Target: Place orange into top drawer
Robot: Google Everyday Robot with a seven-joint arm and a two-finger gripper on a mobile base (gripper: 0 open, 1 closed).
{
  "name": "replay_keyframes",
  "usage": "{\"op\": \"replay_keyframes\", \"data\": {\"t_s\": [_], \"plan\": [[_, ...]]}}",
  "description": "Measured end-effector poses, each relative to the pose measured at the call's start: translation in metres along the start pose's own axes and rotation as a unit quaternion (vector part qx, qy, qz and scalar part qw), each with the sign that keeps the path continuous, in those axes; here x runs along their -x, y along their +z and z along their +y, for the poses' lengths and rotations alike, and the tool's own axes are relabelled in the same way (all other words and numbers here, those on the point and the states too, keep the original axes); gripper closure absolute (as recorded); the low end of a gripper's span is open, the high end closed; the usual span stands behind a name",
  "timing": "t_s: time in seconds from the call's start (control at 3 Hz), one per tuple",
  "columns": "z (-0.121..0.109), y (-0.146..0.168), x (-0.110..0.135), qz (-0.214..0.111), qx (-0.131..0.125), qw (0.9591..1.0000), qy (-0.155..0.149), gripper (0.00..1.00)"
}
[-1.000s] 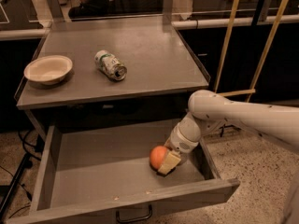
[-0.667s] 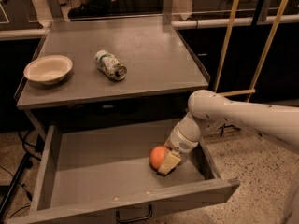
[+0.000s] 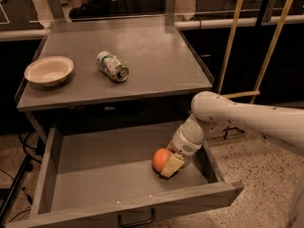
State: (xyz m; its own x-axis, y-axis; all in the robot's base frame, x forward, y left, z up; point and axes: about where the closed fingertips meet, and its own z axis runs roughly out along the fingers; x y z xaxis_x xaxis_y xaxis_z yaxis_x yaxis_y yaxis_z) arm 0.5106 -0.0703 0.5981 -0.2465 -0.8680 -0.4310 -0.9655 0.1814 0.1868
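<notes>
Orange (image 3: 160, 159) lies inside the top drawer (image 3: 99, 167), apparently on its floor near the right front corner. My claw (image 3: 170, 167) touches its right side, reaching down from the right; I cannot tell whether it is pinching the fruit or spread.

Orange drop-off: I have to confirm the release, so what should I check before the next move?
1. Top drawer pulled open, floor exposed: ok.
2. Orange within the drawer's walls: ok, it is low in the drawer, toward the front.
3. Orange resting on the drawer floor: cannot tell, the contact is hidden.
4. Gripper inside the drawer and at the orange: ok, one pad shows against its side.
5. Can and bowl out of the arm's way: ok, both lie on the tabletop above, far from the gripper.
</notes>
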Motion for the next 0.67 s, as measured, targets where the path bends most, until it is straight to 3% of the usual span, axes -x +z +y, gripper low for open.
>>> {"op": "replay_keyframes", "data": {"t_s": [0.33,0.67], "plan": [[0.0000,0.0000,0.0000,0.000,0.000,1.0000,0.000,0.15],[0.0000,0.0000,0.0000,0.000,0.000,1.0000,0.000,0.00]]}}
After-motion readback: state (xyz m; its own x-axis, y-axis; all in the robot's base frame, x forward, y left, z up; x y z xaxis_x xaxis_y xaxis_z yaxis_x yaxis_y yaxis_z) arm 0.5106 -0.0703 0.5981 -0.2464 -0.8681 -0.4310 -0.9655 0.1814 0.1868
